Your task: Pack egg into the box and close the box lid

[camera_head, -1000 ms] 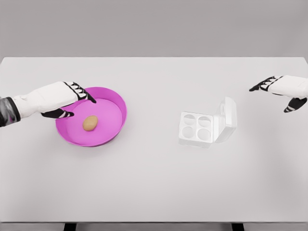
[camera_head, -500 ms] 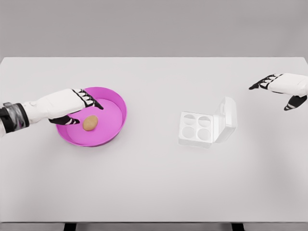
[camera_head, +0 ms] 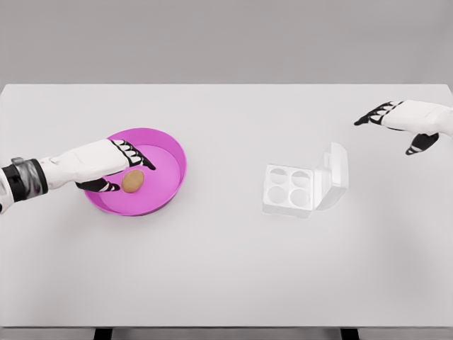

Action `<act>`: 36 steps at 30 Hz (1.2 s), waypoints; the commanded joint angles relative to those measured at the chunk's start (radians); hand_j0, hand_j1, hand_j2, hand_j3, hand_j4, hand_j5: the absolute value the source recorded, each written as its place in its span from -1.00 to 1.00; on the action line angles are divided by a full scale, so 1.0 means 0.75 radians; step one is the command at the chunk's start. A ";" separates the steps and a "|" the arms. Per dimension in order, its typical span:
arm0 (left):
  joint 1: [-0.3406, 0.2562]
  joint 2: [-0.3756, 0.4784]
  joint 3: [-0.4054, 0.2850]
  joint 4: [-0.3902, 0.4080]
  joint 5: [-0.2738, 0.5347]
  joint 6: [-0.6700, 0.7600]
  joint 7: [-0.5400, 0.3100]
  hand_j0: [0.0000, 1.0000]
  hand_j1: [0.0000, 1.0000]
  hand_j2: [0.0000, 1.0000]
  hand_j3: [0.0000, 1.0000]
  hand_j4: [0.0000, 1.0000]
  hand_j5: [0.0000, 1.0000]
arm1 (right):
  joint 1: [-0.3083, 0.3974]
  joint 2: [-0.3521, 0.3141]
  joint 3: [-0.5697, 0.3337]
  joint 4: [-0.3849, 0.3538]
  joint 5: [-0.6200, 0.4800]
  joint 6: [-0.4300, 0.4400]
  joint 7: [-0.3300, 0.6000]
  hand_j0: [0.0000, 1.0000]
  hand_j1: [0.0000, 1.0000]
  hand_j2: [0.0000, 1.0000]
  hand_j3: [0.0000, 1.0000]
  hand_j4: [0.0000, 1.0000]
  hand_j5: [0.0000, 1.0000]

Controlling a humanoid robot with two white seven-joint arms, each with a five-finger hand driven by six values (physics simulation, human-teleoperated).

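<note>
A brown egg (camera_head: 132,181) lies in a shallow magenta bowl (camera_head: 168,152) on the left of the white table. My left hand (camera_head: 126,168) reaches over the bowl's left rim with its fingers spread around the egg's left side, thumb below and fingers above; no grasp shows. A white egg box (camera_head: 289,190) with four empty cups sits right of centre, its lid (camera_head: 336,173) standing open on the right side. My right hand (camera_head: 396,124) hovers open near the right edge, well above and right of the box.
The white table (camera_head: 226,269) stretches wide in front of the bowl and box, with its near edge at the bottom of the view. Nothing else stands on it.
My left hand has moved right and down into the bowl, closing in on the egg. My right hand has drifted slightly left and up. Egg and box have not moved.
</note>
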 commanded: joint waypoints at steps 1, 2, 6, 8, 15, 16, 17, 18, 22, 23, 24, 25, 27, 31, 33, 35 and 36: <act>0.000 0.001 -0.009 0.000 0.008 0.003 0.001 0.63 0.63 0.63 0.63 0.63 0.63 | 0.000 0.004 -0.002 -0.002 -0.003 0.002 0.000 1.00 1.00 1.00 1.00 1.00 1.00; 0.000 0.001 -0.009 0.000 0.008 0.003 0.001 0.63 0.63 0.63 0.63 0.63 0.63 | 0.000 0.004 -0.002 -0.002 0.001 0.002 0.000 1.00 1.00 1.00 1.00 1.00 1.00; 0.000 0.001 -0.015 0.004 0.008 0.003 0.001 0.63 0.63 0.63 0.63 0.63 0.63 | 0.000 0.002 -0.002 -0.002 0.001 0.002 0.000 1.00 1.00 1.00 1.00 1.00 1.00; 0.000 0.001 -0.015 0.010 -0.009 0.003 0.001 0.64 0.64 0.64 0.64 0.64 0.64 | 0.000 0.004 -0.002 -0.002 0.001 0.002 0.000 1.00 1.00 1.00 1.00 1.00 1.00; 0.000 -0.019 -0.017 0.014 -0.048 0.003 0.001 0.64 0.64 0.64 0.64 0.64 0.64 | -0.002 0.004 -0.002 0.000 0.001 0.002 0.000 1.00 1.00 1.00 1.00 1.00 1.00; 0.000 -0.021 -0.017 0.014 -0.048 0.003 0.001 0.64 0.64 0.64 0.64 0.64 0.64 | -0.002 0.004 -0.002 0.000 0.001 0.002 0.000 1.00 1.00 1.00 1.00 1.00 1.00; 0.000 -0.021 -0.017 0.014 -0.048 0.003 0.001 0.64 0.64 0.64 0.64 0.64 0.64 | -0.002 0.004 -0.002 0.000 0.001 0.002 0.000 1.00 1.00 1.00 1.00 1.00 1.00; 0.000 -0.023 -0.019 0.014 -0.048 0.003 0.001 0.63 0.63 0.63 0.63 0.63 0.63 | -0.002 0.004 -0.002 0.000 0.001 0.002 0.000 1.00 1.00 1.00 1.00 1.00 1.00; 0.000 -0.032 -0.017 0.014 -0.048 0.003 0.001 0.62 0.62 0.62 0.62 0.62 0.62 | -0.012 0.021 -0.002 0.000 0.003 0.002 0.000 1.00 1.00 1.00 1.00 1.00 1.00; 0.000 -0.032 -0.017 0.014 -0.050 0.003 0.001 0.62 0.62 0.62 0.62 0.62 0.62 | -0.018 0.021 -0.002 0.000 0.003 0.002 0.000 1.00 1.00 1.00 1.00 1.00 1.00; 0.000 -0.032 -0.017 0.014 -0.052 0.003 0.001 0.62 0.62 0.62 0.62 0.62 0.62 | -0.018 0.023 -0.002 0.000 0.005 0.002 0.000 1.00 1.00 1.00 1.00 1.00 1.00; 0.000 -0.032 -0.019 0.019 -0.052 0.003 0.001 0.62 0.62 0.62 0.62 0.62 0.62 | -0.018 0.021 -0.002 0.000 0.005 0.002 0.000 1.00 1.00 1.00 1.00 1.00 1.00; 0.000 -0.034 -0.019 0.027 -0.060 0.003 0.001 0.62 0.62 0.62 0.62 0.62 0.62 | -0.018 0.021 -0.002 0.000 0.005 0.002 0.000 1.00 1.00 1.00 1.00 1.00 1.00; 0.008 -0.036 -0.019 0.037 -0.060 0.003 0.001 0.62 0.62 0.62 0.62 0.62 0.62 | -0.018 0.021 -0.002 0.000 0.005 0.002 0.000 1.00 1.00 1.00 1.00 1.00 1.00; 0.008 -0.040 -0.019 0.041 -0.060 0.003 0.001 0.62 0.62 0.62 0.62 0.62 0.62 | -0.018 0.021 -0.002 0.000 0.005 0.002 0.000 1.00 1.00 1.00 1.00 1.00 1.00; 0.008 -0.044 -0.019 0.043 -0.060 0.003 0.001 0.60 0.60 0.60 0.60 0.60 0.60 | -0.020 0.021 -0.002 0.000 0.005 0.002 0.000 1.00 1.00 1.00 1.00 1.00 1.00; 0.008 -0.044 -0.019 0.043 -0.060 0.003 0.001 0.60 0.60 0.60 0.60 0.60 0.60 | -0.020 0.021 -0.002 0.000 0.005 0.002 0.000 1.00 1.00 1.00 1.00 1.00 1.00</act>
